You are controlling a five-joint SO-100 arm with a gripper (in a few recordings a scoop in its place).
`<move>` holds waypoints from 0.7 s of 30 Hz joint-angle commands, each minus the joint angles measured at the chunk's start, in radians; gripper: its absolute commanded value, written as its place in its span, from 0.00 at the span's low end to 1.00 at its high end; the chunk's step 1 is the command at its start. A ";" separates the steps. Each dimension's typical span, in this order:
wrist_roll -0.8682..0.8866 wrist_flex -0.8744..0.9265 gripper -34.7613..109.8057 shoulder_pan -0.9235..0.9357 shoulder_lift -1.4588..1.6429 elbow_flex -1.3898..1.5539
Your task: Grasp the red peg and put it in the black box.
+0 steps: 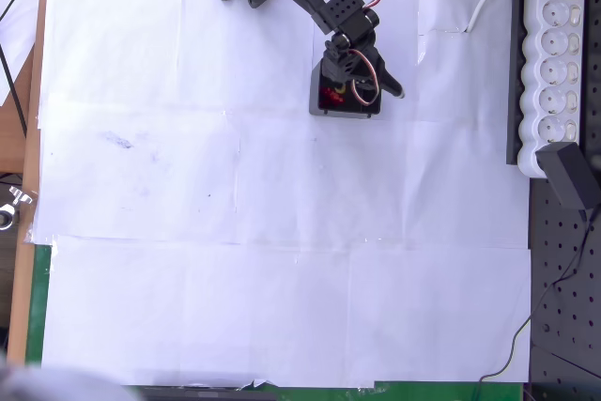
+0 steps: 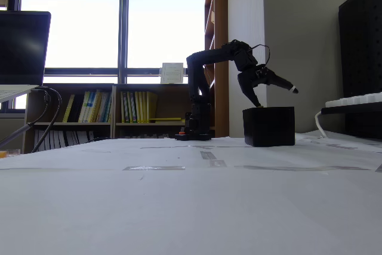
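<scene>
the gripper (image 2: 267,92) is hovering over the black box (image 2: 268,126), jaws spread wide; the red peg (image 1: 330,95) is apparently lying inside, task nearly done.

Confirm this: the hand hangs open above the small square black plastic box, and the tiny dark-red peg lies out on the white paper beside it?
Not quite. The overhead view shows the tiny dark-red peg inside the small square black plastic box, not on the white paper. The hand does hang open above it.
</scene>
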 commanded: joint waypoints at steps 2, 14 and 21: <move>-0.014 0.005 0.24 0.012 -0.249 -0.058; -0.410 -0.210 0.24 0.295 -0.790 -0.614; -0.520 -0.617 0.24 0.463 -1.077 -1.091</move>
